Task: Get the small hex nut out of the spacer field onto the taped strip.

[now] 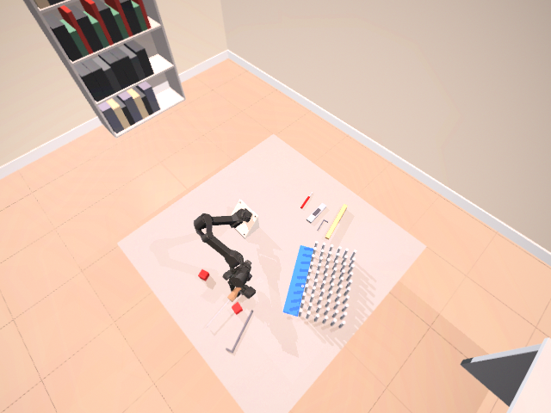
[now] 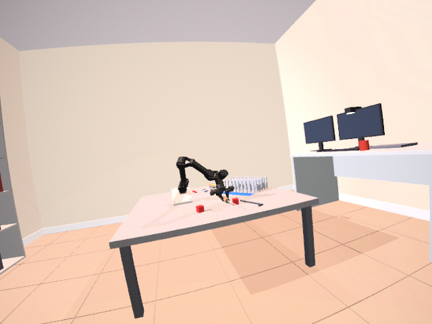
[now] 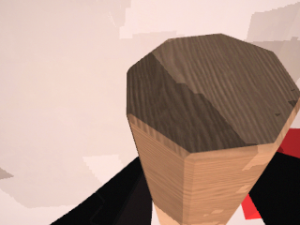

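My gripper (image 1: 238,288) (image 2: 222,197) is shut on the wooden handle (image 1: 233,293) (image 3: 187,187) of a thin-rod tool, over the table left of the blue strip in the top view. The thin pale rod (image 1: 218,313) slants away and down from the handle; its far end is too faint to make out. The metal spacers (image 1: 326,284) (image 2: 248,184) stand upright in rows beside the blue taped strip (image 1: 291,306) (image 2: 240,194). A tiny pale ring, seemingly the nut (image 1: 302,286), shows on the strip near its spacer-side edge. The wrist view shows mostly the handle's butt end.
A red cube (image 1: 237,308) (image 2: 235,201) lies close to the held tool, another red cube (image 1: 203,274) (image 2: 200,208) farther left. A grey hooked rod (image 1: 241,329) (image 2: 250,202) lies nearby. A red-handled tool (image 1: 305,202), grey device (image 1: 316,213), small hex key (image 1: 321,224) and yellow bar (image 1: 336,222) lie beyond.
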`<state>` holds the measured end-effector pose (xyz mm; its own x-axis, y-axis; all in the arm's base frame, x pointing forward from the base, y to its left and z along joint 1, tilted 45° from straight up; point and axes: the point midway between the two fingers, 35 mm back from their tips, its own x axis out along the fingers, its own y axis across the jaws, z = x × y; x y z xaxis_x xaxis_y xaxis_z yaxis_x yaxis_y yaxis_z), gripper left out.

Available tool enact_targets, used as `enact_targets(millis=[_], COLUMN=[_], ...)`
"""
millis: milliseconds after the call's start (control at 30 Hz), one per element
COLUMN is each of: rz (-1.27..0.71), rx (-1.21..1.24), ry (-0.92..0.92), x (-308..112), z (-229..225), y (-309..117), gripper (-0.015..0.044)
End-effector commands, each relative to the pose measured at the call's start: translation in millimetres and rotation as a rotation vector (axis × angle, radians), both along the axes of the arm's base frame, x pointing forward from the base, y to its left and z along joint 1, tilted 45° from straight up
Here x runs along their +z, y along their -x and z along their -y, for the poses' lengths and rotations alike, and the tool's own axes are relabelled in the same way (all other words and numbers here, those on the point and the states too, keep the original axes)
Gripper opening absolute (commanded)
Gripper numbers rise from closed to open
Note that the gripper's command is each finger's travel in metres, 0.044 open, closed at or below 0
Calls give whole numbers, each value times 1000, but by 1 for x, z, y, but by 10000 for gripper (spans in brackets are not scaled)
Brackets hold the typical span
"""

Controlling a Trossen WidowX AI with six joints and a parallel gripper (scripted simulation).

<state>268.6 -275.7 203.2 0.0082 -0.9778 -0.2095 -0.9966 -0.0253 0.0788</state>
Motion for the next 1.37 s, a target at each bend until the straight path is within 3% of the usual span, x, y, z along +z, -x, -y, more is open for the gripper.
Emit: enact_targets(millis=[0, 800, 1333], rz=[-4, -8, -4], rx=[8, 11, 3], ry=[0, 20, 20], x=[-3, -8, -6], z=[1, 10, 10], y=[0, 7, 7], gripper=[0, 0, 420])
